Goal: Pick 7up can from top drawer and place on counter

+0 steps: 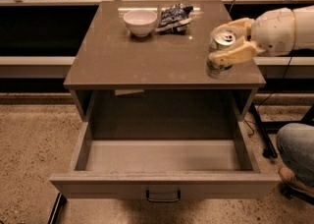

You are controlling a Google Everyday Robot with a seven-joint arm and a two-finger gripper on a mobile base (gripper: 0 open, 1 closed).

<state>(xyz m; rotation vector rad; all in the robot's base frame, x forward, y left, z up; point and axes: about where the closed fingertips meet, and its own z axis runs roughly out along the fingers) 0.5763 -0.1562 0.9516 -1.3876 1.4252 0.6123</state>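
Note:
The 7up can [221, 50], silver with a pull-tab top, is held upright in my gripper [229, 41] over the right front part of the counter [147, 56]. The cream fingers [236, 54] are shut around the can's upper half. Whether the can's base touches the counter I cannot tell; its reflection shows just below it. The top drawer [162, 169] is pulled wide open below the counter, its grey inside holding nothing, its dark handle [163, 197] on the front panel.
A white bowl [141, 22] and a blue-and-white snack bag [174, 15] sit at the back of the counter. A person's knee and shoe [297, 156] are at the right beside the drawer. Cables and a dark stand leg [262, 129] run along the floor there.

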